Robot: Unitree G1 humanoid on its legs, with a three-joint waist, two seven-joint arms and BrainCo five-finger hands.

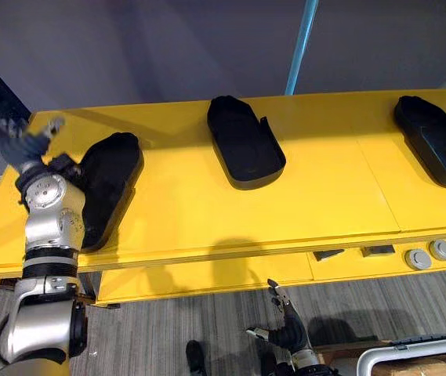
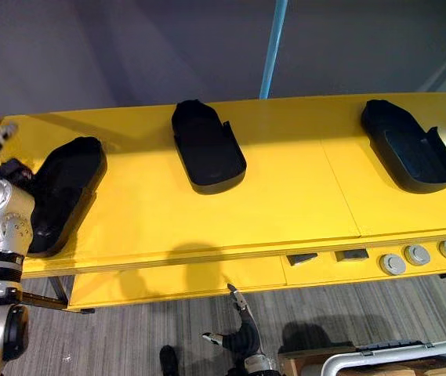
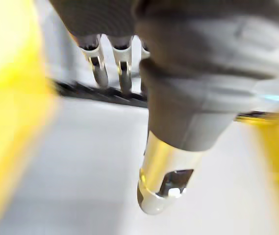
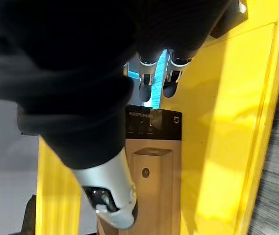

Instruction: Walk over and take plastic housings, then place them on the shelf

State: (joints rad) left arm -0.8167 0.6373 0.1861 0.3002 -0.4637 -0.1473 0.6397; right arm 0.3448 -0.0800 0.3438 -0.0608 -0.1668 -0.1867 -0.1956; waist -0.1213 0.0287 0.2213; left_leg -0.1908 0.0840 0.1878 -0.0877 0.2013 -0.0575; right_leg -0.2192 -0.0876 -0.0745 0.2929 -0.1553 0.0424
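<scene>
Looking down, we see three black plastic housings lying well apart on the yellow bench [image 1: 332, 196]: the left housing [image 1: 113, 176], the middle housing [image 1: 242, 145] and the right housing [image 1: 434, 141]. Our left hand [image 1: 15, 142] is raised at the bench's left end, just beside the left housing, fingers loosely spread and holding nothing. Our right hand [image 1: 289, 329] hangs low in front of the bench, over the grey floor [image 1: 168, 321], fingers relaxed and empty.
</scene>
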